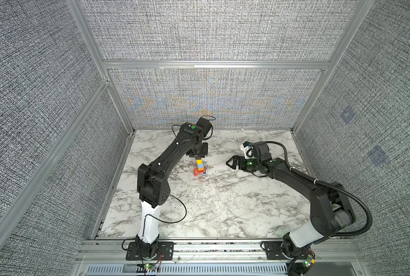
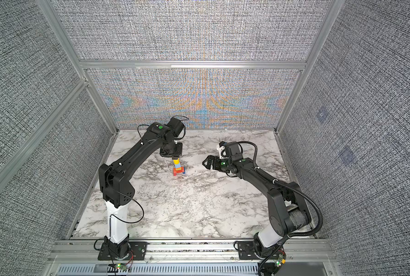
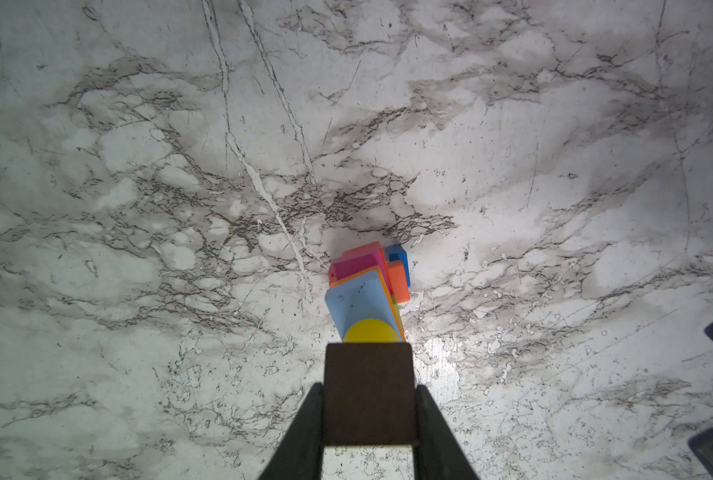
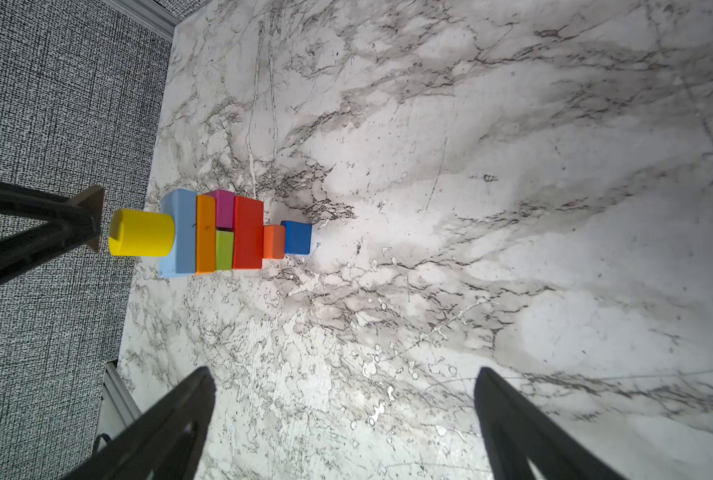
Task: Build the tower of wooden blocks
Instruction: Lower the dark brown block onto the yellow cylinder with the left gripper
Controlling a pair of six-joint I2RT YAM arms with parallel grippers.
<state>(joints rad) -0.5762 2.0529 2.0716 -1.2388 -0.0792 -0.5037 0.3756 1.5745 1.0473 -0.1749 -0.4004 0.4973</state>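
The brown triangular block, likely light and rigid, sits clamped by its flat sides in the left hand (image 3: 370,388), just above the yellow cylinder (image 4: 142,232) topping the tower (image 4: 217,232); right hand (image 4: 344,372) wide open, empty.

Tower (image 1: 199,168): yellow cylinder (image 4: 142,232), light blue slab (image 4: 179,232), orange slab (image 4: 205,235), magenta block (image 4: 224,208), lime block (image 4: 224,250), red block (image 4: 248,232), orange cube (image 4: 274,247), blue cube (image 4: 297,237). Brown triangular block. Tabletop (image 1: 223,203): grey-veined white marble.
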